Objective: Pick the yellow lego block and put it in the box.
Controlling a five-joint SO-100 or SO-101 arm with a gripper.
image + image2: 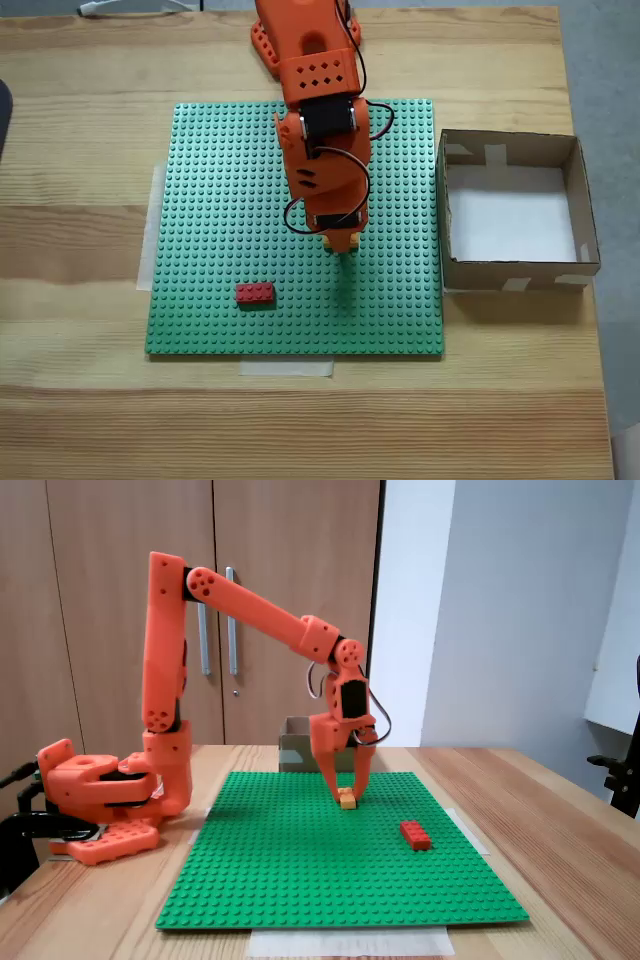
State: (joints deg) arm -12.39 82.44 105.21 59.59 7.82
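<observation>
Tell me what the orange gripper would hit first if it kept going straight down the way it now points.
The orange two-finger gripper points straight down at the small yellow-orange studded lego block, which sits between its fingertips. It would meet that block first, with the green studded baseplate directly under it.

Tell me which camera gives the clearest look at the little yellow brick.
The side-on fixed view: there the yellow lego block sits on the green baseplate between the fingers, seen whole. In the top-down fixed view the arm covers most of it, leaving just a yellow sliver at the arm's tip.
</observation>
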